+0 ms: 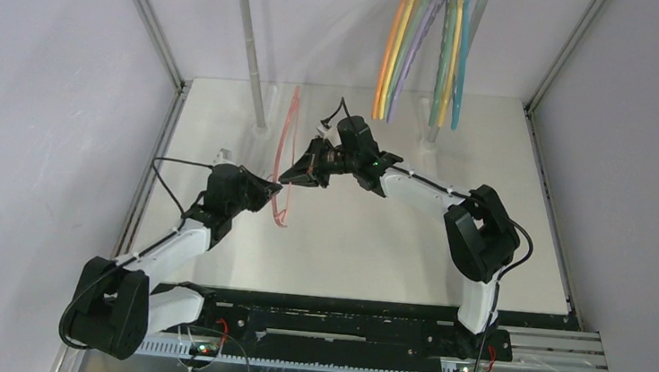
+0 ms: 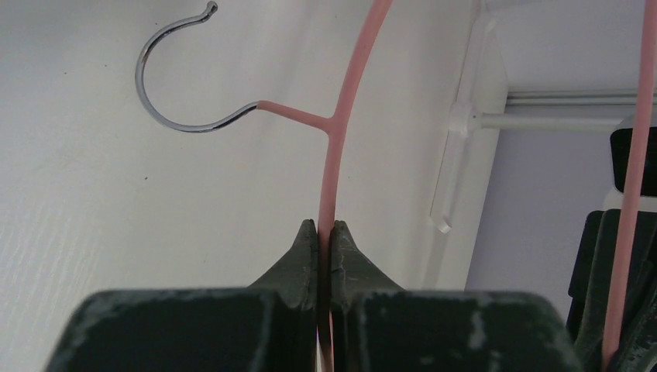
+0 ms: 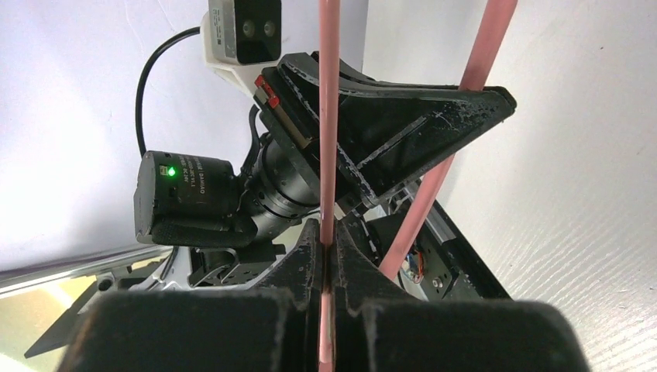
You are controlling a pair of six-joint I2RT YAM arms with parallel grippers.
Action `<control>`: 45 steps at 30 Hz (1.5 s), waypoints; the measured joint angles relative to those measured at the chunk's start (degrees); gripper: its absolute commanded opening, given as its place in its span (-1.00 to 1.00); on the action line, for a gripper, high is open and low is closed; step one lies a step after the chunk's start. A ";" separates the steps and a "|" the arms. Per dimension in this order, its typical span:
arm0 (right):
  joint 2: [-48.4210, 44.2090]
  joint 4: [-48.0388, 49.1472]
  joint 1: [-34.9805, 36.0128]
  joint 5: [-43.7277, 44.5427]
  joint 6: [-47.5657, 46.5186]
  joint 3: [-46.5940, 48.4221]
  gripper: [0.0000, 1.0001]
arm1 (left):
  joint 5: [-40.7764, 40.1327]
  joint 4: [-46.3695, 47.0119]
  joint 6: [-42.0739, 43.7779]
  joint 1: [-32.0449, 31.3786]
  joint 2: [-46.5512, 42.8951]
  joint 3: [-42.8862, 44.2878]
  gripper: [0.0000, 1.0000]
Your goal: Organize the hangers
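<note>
Top external view: a pink hanger (image 1: pixel 294 120) is held upright over the table (image 1: pixel 393 246), pinched by both the left gripper (image 1: pixel 270 186) and the right gripper (image 1: pixel 296 176); the other hangers (image 1: pixel 423 55) are hung at the back.

Bright, even, diffuse light (whites nearly washed out), soft focus on left claw (image 2: pixel 325 230).

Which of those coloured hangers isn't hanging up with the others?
The pink hanger. Both the left gripper and right gripper are shut on it over the table, while the other hangers hang bunched at the back.
</note>
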 measured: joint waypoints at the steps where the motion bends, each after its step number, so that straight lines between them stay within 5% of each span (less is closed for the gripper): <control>1: -0.04 -0.09 -0.04 -0.22 -0.13 0.00 -1.00 | -0.17 -0.39 0.02 0.00 -0.44 0.00 -1.00; 15: -2.10 -7.32 -1.53 -2.62 -7.74 0.09 -0.97 | -5.79 -18.99 5.84 0.70 -11.74 8.90 -1.00; 19: -1.49 -15.54 -1.68 -0.07 -13.09 3.17 -0.59 | -5.57 -21.66 7.56 0.70 -11.50 12.50 -1.00; 25: -1.05 -22.86 0.04 4.22 -20.37 7.30 -0.38 | -0.70 -22.21 8.15 0.09 -8.68 21.18 -1.00; 32: -1.27 -28.89 1.01 10.71 -25.57 8.72 0.36 | 2.29 -23.32 10.10 -0.33 -7.02 26.82 -1.00; 41: -10.40 -36.28 3.08 26.77 -32.24 9.31 0.44 | 2.71 -29.16 19.69 -1.44 -5.84 31.39 -1.00; 45: -14.88 -36.30 4.52 31.65 -35.06 9.29 0.75 | 3.21 -30.27 23.85 -2.27 -5.44 31.91 -1.00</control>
